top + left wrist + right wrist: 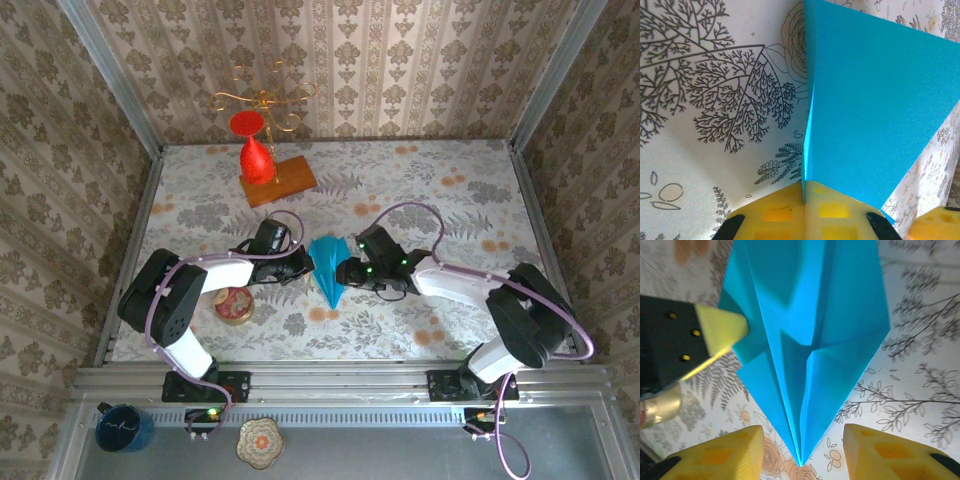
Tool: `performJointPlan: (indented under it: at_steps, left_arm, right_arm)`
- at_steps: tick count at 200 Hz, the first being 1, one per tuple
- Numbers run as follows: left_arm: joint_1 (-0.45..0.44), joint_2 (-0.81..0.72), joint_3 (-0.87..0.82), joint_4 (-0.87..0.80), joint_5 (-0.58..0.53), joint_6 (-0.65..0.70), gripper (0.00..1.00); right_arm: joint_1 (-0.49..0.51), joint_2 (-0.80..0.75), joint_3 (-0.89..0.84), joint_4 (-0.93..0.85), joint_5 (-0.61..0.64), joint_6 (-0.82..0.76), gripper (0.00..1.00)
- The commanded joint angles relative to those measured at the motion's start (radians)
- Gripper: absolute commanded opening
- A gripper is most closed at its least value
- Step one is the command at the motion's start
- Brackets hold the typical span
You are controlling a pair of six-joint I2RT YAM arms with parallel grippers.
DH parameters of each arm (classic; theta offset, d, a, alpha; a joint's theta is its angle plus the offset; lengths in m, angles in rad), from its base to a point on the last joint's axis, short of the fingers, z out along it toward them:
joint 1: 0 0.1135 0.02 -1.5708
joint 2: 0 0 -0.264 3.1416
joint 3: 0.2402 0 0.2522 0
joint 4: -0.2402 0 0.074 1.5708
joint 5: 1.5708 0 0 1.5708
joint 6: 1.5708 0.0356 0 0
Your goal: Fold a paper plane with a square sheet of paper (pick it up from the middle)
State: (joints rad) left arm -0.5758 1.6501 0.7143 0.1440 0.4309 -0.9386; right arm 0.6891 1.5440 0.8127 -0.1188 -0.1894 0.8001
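The paper plane (328, 268) is lying mid-worktop (450, 200), already a dart. The left tool (804, 205) is clamping its edge; the right tool (802, 442) is gaping astride the nose. Final creasing, I'd say; next needs a centred pinch.

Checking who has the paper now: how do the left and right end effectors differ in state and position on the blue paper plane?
The left end effector is shut, its yellow pads pinching the side edge of the paper plane; the right end effector is open, holding nothing. The left one grips the wide flank; the right one straddles the pointed nose without touching it. Both have yellow pads.
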Motion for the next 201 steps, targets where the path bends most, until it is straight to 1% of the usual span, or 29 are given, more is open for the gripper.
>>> performJointPlan:
  at_steps: [1, 26, 48, 80, 151, 201]
  left_arm:
    - [-0.004, -0.007, 0.004, 0.012, 0.018, -0.007, 0.05]
    - [-0.005, -0.009, 0.002, 0.011, 0.022, -0.008, 0.05]
    - [-0.004, -0.010, 0.001, 0.014, 0.026, -0.009, 0.05]
    - [-0.004, -0.016, 0.000, 0.012, 0.030, -0.011, 0.05]
    - [-0.004, -0.016, 0.002, 0.008, 0.037, -0.009, 0.07]
    - [-0.004, -0.019, -0.001, 0.000, 0.032, -0.006, 0.09]
  right_arm:
    - [0.031, 0.071, 0.060, -0.039, 0.041, 0.009, 0.47]
    - [0.061, 0.145, 0.122, -0.040, 0.027, -0.011, 0.46]
    - [0.077, 0.181, 0.155, -0.040, 0.021, -0.024, 0.47]
    - [0.090, 0.215, 0.187, -0.066, 0.037, -0.045, 0.50]
    - [0.094, 0.263, 0.243, -0.131, 0.079, -0.078, 0.50]
    - [0.095, 0.251, 0.249, -0.179, 0.146, -0.077, 0.42]
